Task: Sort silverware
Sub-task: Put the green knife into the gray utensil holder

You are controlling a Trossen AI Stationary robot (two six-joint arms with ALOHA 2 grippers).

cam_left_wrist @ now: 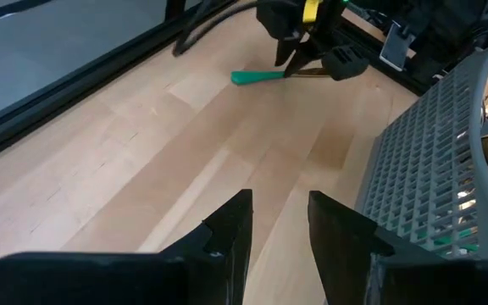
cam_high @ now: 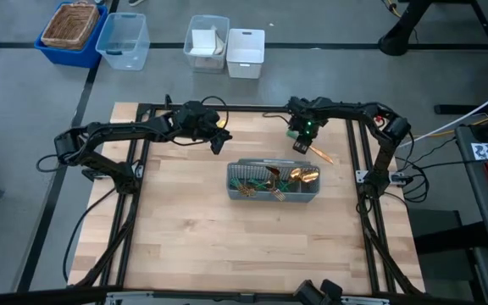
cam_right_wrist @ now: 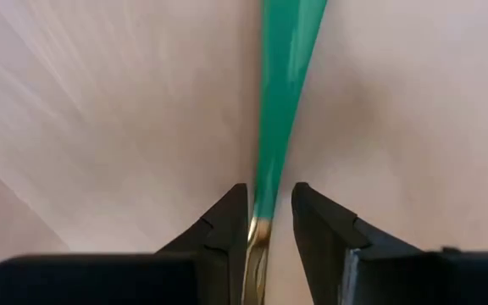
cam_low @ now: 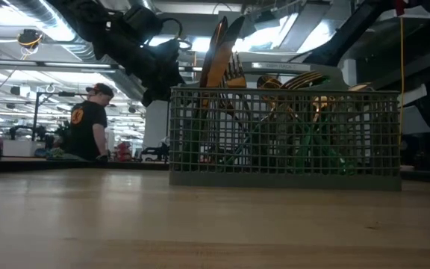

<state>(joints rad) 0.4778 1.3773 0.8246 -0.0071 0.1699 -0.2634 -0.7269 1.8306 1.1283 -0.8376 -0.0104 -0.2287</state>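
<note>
The grey mesh caddy (cam_high: 274,183) stands right of the table's middle, with several gold and teal pieces of silverware (cam_low: 222,60) upright or leaning in its compartments. One piece with a teal handle (cam_left_wrist: 257,76) and a gold end (cam_high: 322,155) lies flat on the wood just beyond the caddy. My right gripper (cam_right_wrist: 269,222) points down over it, open. Its fingers stand on either side of the place where the teal handle meets the gold neck (cam_right_wrist: 261,227). My left gripper (cam_left_wrist: 278,224) hovers open and empty to the left of the caddy's far left corner.
Beyond the table's far edge stand a blue bin with a woven basket (cam_high: 73,30), a clear bin (cam_high: 125,38) and two white containers (cam_high: 227,49). The black frame rails (cam_high: 134,169) run along the table's sides. A person (cam_low: 88,123) stands in the room behind.
</note>
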